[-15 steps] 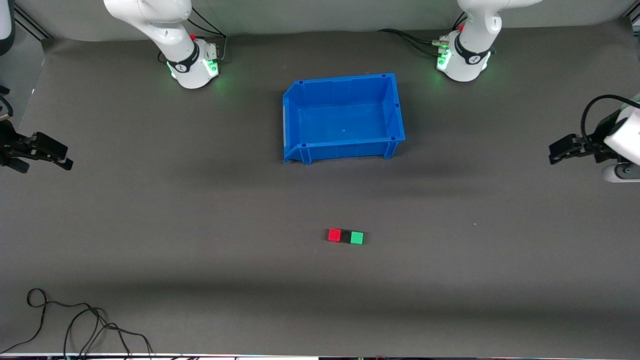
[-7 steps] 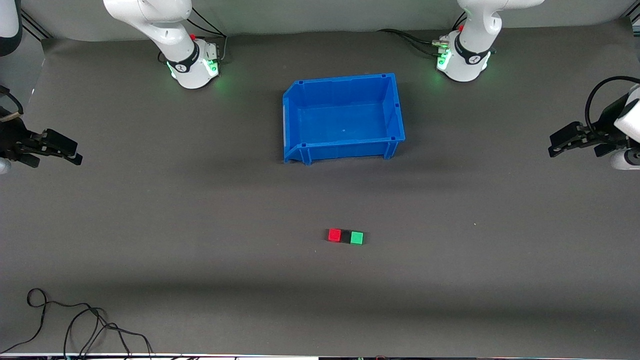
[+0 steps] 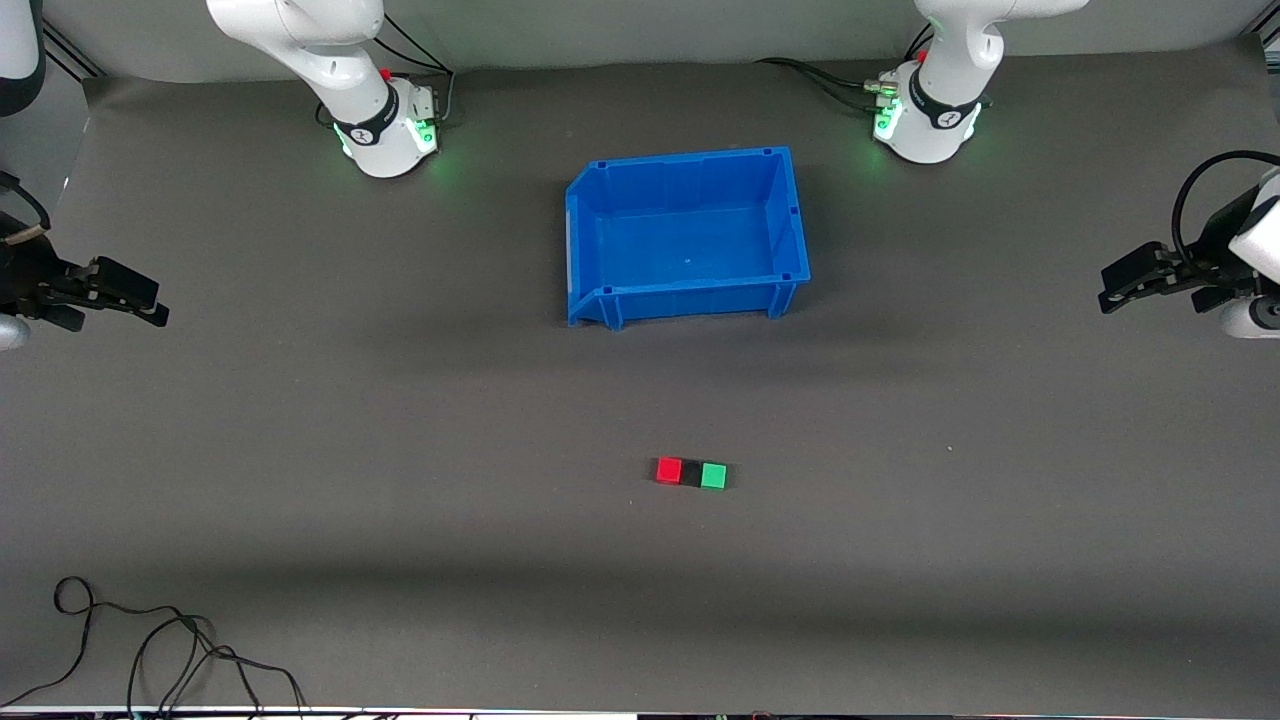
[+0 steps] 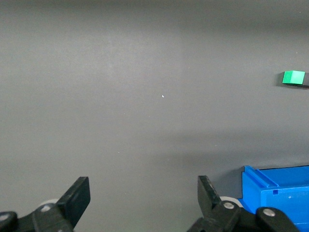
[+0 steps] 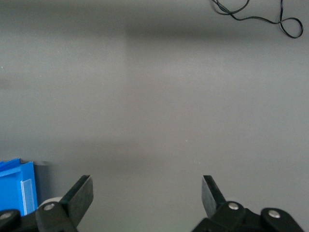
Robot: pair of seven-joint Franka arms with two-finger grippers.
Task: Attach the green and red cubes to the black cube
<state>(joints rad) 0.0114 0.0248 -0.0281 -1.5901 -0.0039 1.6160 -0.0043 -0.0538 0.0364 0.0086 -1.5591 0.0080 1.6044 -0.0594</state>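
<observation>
While both hands (image 3: pixel 135 302) (image 3: pixel 1125 285) gape, red (image 3: pixel 669 470), black (image 3: pixel 691 474), green cubes (image 3: pixel 713 476) touch.

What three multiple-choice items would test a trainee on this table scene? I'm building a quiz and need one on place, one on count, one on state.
1. Where is the black cube?
A. In the blue bin
B. Between the red cube and green cube
C. On the red cube

2. How many cubes lie on the mat?
A. Two
B. Three
C. Five

3. How do the left pincer and right pincer stand?
A. Both open and empty
B. Left shut on the green cube
C. Both shut

Answers:
1. B: the three sit in one touching row, black in the middle, nearer the front camera than the bin.
2. B: one red, one black, one green.
3. A: each wrist view shows spread fingers holding nothing, each pincer at its own end of the table.
</observation>
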